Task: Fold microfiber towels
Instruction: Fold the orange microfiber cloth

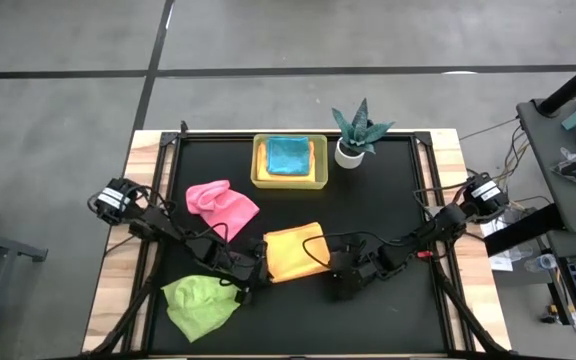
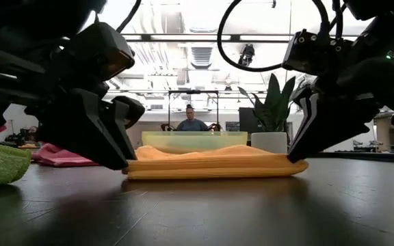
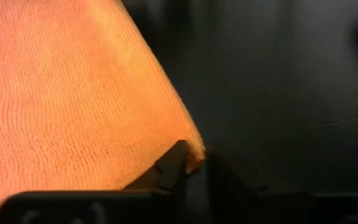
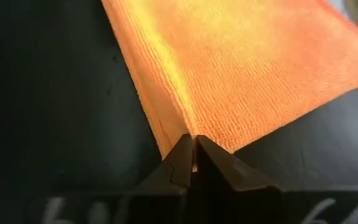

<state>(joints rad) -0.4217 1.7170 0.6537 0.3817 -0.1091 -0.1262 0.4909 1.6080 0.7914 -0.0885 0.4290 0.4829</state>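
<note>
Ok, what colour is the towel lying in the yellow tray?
Turquoise-blue towel in the tray; the high view shows it best.

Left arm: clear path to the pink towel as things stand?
Probably yes. The pink towel lies on bare mat on the left arm's side, nothing between. But the left gripper is at the orange towel corner and must let go first.

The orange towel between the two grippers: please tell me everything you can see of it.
The orange towel is soft, ribbed microfiber, folded double and lying flat near the black table's front middle. The left gripper is shut on one near corner; the right gripper is shut on the other. Nothing else touches it.
</note>
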